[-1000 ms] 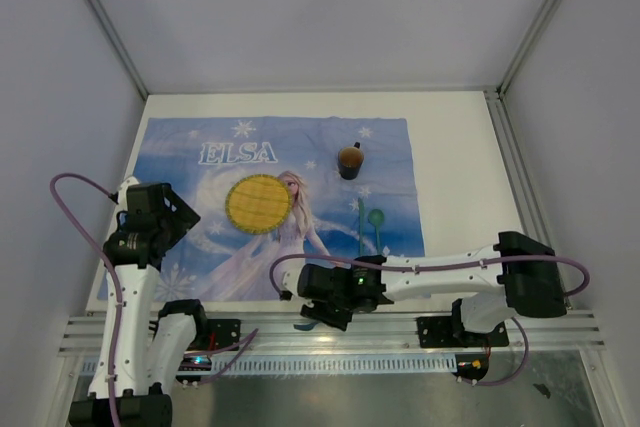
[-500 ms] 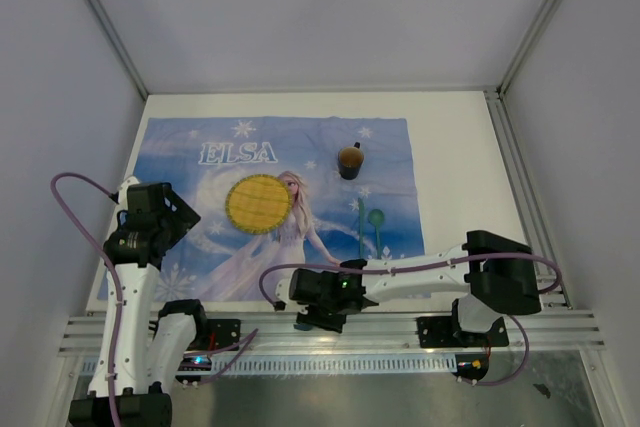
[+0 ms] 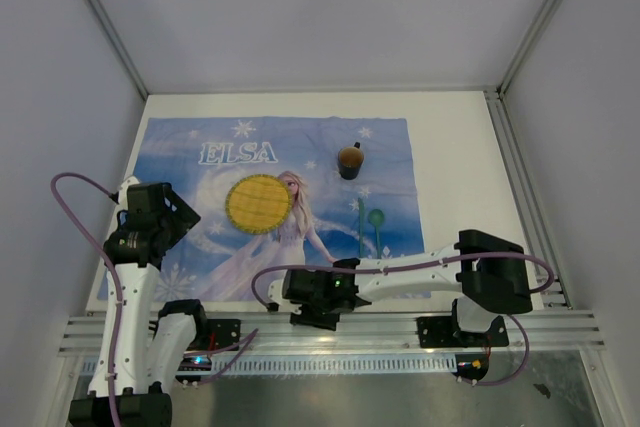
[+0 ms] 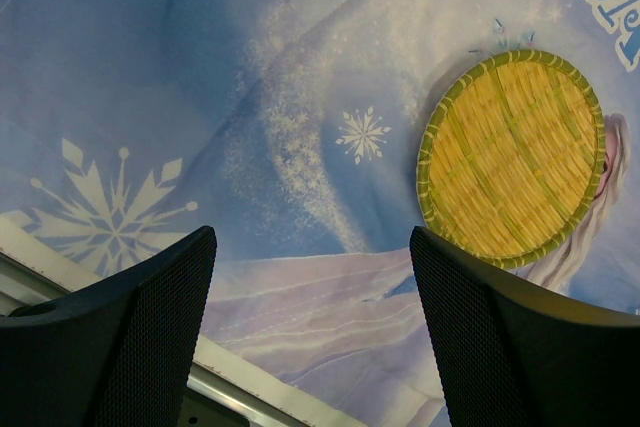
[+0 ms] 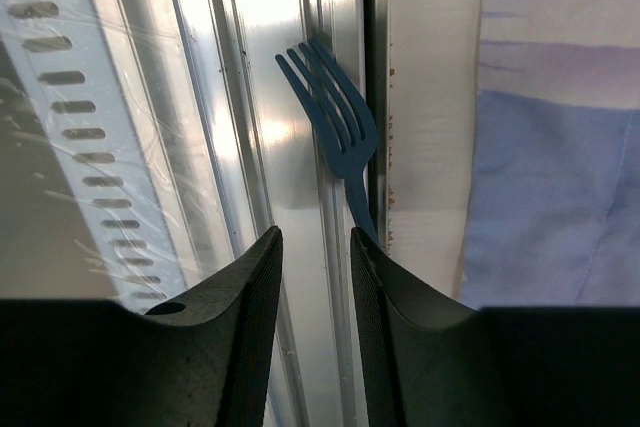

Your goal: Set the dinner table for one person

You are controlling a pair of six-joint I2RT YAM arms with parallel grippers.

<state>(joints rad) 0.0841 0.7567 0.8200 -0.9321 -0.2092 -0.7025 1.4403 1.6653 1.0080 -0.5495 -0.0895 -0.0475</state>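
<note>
The left gripper hung over the left edge of the large white matte dinner table, jaws spread wide with nothing between them; below it lay the blue printed cloth, and on the cloth's middle the round woven yellow mat with a green rim.

The step in hand looked like fetching cutlery. The right gripper reached across the near edge, over the silver aluminium rail, where a dark blue plastic fork lay along the rail's groove, tines pointing away from the jaws. The jaws stood narrowed, and the handle slipped out of sight behind one finger, so I cannot tell whether it was pinched or merely close.

Further right on the cloth sat a small dark cup toward the far edge, and a green spoon nearer.

The next move probably called for a sure hold on that thin handle (a flat thing in a groove gives little purchase), then a carry to the mat's side.

Against the earlier frames, the right arm had swept leftward along the near edge; the left arm and the cloth's things had not moved.
</note>
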